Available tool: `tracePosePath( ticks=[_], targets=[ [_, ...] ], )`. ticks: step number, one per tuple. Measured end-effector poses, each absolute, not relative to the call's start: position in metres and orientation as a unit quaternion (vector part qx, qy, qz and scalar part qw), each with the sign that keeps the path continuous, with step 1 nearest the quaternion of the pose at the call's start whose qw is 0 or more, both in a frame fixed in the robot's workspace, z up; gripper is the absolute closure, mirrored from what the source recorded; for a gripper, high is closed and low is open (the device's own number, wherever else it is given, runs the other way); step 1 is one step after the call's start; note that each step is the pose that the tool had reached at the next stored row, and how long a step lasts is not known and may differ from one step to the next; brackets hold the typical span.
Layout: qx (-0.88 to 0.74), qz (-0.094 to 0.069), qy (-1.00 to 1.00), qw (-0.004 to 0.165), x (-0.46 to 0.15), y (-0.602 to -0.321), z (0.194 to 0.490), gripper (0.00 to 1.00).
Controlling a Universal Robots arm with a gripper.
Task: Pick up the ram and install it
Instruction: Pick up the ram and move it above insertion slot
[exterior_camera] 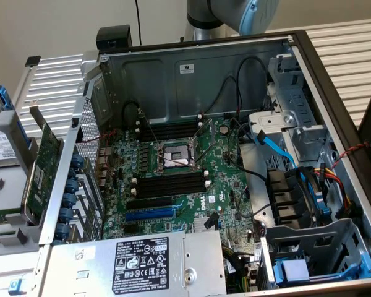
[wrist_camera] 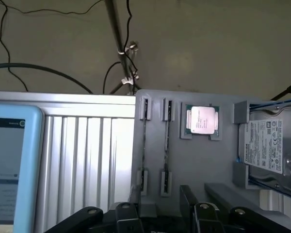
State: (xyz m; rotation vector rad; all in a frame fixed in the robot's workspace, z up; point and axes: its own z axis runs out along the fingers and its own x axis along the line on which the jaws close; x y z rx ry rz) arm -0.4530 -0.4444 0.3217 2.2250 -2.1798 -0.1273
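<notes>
The claw [wrist_camera: 160, 218] is spread wide and holds nothing. Its two black fingers [wrist_camera: 122, 213] stand well apart, with bare grey tray [wrist_camera: 199, 165] showing through the gap. The ram [wrist_camera: 144, 143] is on that tray, standing on its thin edge with a small grey holder at each end. A second stick [wrist_camera: 166, 143] like it stands just beside it, parallel. Both sticks are out beyond the fingertips, roughly in line with the gap, and no finger touches either one. On the same tray a processor chip [wrist_camera: 201, 120] lies flat near the second stick, and past the chip there is a hard drive [wrist_camera: 269, 145] in a blue-edged cradle. A ribbed metal tabletop [wrist_camera: 87, 155] and a pale blue tablet [wrist_camera: 14, 165] are on the ram's other side. In the exterior view the robot arm [exterior_camera: 235, 15] stands behind the far wall of the open computer case [exterior_camera: 191, 74]. The black memory slots [exterior_camera: 171, 183] with white end clips flank the processor socket [exterior_camera: 173, 156] on the green motherboard [exterior_camera: 226, 185].
</notes>
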Motion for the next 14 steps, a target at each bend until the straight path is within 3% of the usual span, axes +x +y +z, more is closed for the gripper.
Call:
tracePosePath(
  ticks=[14],
  targets=[
    [0.719,-0.031,-0.694,0.014,-0.466,-0.442,0.304,0.55]
  ],
)
